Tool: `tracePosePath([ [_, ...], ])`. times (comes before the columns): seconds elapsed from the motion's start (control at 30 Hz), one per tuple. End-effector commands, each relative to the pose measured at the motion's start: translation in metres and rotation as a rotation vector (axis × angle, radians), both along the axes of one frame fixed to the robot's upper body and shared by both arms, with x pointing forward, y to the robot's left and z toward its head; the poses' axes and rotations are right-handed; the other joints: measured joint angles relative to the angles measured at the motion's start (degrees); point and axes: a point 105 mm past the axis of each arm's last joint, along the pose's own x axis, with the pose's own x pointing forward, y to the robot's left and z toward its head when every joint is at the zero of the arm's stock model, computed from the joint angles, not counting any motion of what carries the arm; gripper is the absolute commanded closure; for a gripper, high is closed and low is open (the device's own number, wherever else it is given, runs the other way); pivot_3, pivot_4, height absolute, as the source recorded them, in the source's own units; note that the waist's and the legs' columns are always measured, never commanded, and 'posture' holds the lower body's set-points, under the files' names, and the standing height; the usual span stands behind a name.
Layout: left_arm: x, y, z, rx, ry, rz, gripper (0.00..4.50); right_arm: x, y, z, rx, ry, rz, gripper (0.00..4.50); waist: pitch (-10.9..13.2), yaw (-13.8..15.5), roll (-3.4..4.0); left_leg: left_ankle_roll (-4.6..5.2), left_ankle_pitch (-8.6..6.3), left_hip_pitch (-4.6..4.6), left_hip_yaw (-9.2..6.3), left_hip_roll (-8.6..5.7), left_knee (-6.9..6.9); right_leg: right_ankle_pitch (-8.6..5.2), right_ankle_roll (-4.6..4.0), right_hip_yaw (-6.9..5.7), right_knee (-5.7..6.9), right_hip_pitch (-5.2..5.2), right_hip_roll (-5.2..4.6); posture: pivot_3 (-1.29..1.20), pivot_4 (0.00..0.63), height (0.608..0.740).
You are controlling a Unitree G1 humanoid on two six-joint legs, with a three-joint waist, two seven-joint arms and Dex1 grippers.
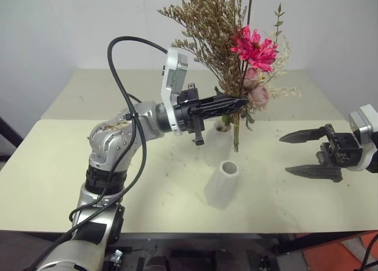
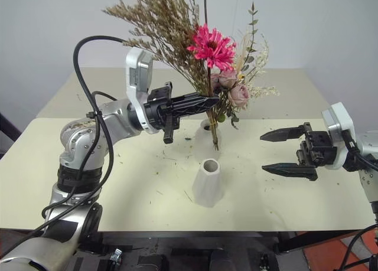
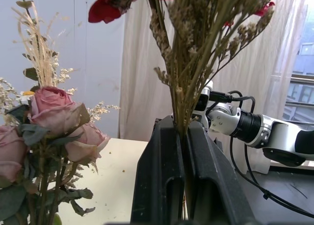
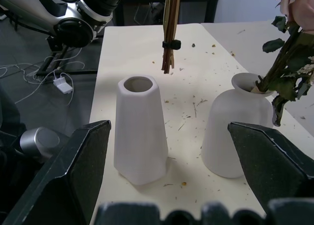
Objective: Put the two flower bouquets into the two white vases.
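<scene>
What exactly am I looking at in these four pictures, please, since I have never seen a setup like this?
A two-armed humanoid robot stands at a cream table. Two pictures come from cameras in its head, looking down over its arms; the other two from cameras on its wrists, looking along the black fingers. The left gripper is shut on the dry grass bundle with its bright pink flower, held above the table. The right gripper is open and empty. The pink rose bouquet already stands in the round white vase. The taller tapered vase is still empty.
</scene>
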Motion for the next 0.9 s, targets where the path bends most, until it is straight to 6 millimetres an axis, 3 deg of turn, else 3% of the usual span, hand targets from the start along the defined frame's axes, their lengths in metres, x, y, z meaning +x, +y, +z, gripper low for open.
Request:
tracePosePath([
  [0.03,-0.010,-0.005,0.002,0.030,-0.068,-0.032,4.49,-0.009,-0.001,0.009,-0.017,-0.053,0.052,0.00,0.0,0.0,0.00,0.00,0.00,0.00,0.00,0.00,0.00,0.00,0.00,0.00,-0.01,0.00,0.00,0.00,0.150,0.740],
  [0.57,-0.016,-0.008,-0.008,0.107,-0.099,-0.082,4.49,-0.009,0.004,0.010,-0.017,-0.074,0.054,0.00,0.0,0.0,0.00,0.00,0.00,0.02,0.00,0.00,0.00,-0.01,0.01,0.00,0.00,0.01,0.00,0.00,0.150,0.740],
  [0.9,-0.008,-0.010,0.011,0.026,-0.150,-0.042,4.49,-0.011,0.008,0.010,-0.015,-0.088,0.044,0.00,0.0,0.0,0.00,0.00,0.00,0.02,0.00,0.00,0.00,-0.01,0.01,0.00,0.00,0.02,0.00,0.00,0.150,0.740],
])
